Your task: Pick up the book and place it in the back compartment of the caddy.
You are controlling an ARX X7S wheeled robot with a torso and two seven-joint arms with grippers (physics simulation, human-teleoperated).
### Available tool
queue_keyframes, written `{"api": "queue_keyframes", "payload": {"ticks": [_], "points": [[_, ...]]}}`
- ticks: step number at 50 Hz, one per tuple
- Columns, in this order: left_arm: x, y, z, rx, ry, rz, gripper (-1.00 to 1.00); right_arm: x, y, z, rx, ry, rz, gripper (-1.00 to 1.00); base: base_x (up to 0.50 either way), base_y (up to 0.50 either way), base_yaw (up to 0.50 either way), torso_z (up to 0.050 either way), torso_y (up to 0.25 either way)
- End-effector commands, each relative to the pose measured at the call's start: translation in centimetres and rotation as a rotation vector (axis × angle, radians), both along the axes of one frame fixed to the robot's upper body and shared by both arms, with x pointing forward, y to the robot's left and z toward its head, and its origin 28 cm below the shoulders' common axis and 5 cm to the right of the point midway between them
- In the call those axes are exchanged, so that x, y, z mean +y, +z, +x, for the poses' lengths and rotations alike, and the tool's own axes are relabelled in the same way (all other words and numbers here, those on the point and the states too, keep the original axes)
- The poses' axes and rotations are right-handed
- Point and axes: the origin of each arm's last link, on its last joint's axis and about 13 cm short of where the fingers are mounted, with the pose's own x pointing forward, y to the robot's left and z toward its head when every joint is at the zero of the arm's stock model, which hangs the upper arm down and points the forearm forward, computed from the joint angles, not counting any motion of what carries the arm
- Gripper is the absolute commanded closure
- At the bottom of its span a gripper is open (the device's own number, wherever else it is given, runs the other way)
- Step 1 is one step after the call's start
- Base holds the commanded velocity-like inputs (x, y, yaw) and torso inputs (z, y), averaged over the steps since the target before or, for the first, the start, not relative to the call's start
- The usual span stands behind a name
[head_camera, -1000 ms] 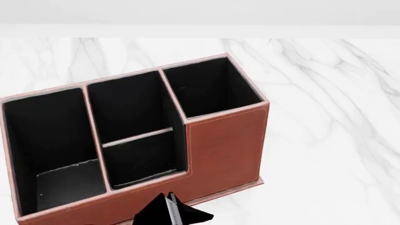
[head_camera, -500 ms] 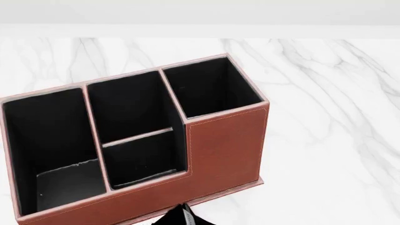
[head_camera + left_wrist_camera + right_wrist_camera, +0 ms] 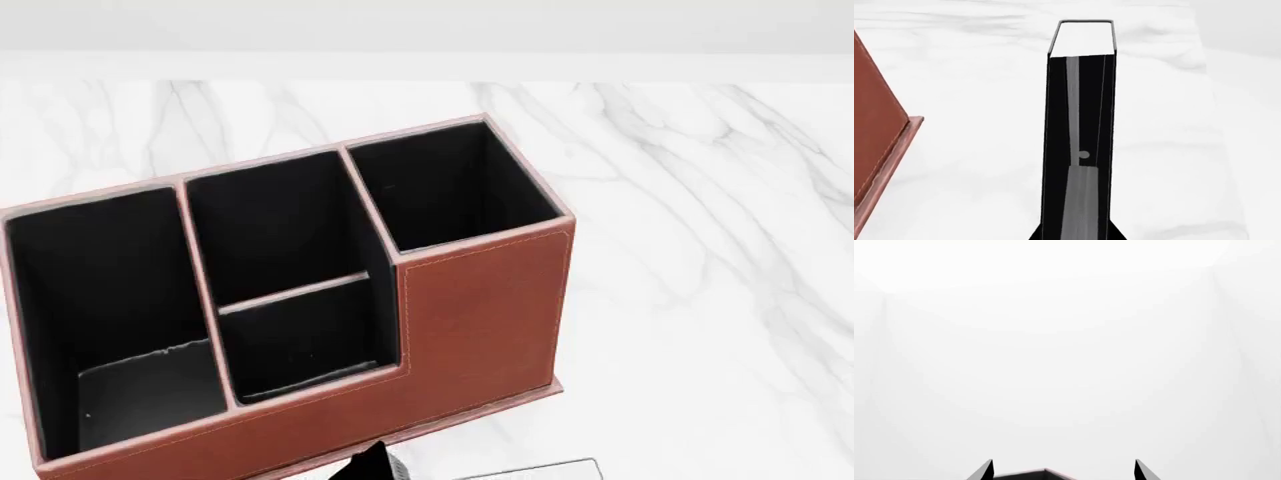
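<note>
Beside the caddy [image 3: 474,320], left gripper [image 3: 1077,210] clamps the book [image 3: 1079,125] edge-up for lifting clear of the marble tabletop [image 3: 694,250] toward the back compartment [image 3: 307,340]; right gripper [image 3: 1062,471] idle, spread.

A white marble tabletop [image 3: 694,200] with grey veins meets a plain pale wall [image 3: 427,25].

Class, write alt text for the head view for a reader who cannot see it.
A reddish-brown caddy with four black-lined compartments, all empty, sits on a white marble table. A black tip and a pale strip, hard to identify, poke in at the bottom edge.
</note>
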Motion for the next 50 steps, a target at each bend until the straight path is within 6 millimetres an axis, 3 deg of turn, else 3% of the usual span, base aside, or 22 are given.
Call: {"api": "queue_keyframes", "payload": {"ticks": [1,40,50], "points": [[1.0,0.7,-0.3,-0.021,0.034,0.011,1.00,0.0,0.0,0.1,0.003,-0.003,0.000,-1.00,0.00,0.00,0.00,0.000,0.000],[5.9,7.7,-3.6,-0.247,0.168,-0.002,1.00,0.0,-0.1,0.3,0.010,-0.007,-0.001,-1.00,0.00,0.00,0.00,0.000,0.001],[7.2,10.3,-4.6,-0.268,0.185,-0.069,1.00,0.2,-0.2,0.3,0.013,-0.005,-0.007,-1.00,0.00,0.00,0.00,0.000,0.001]]}}
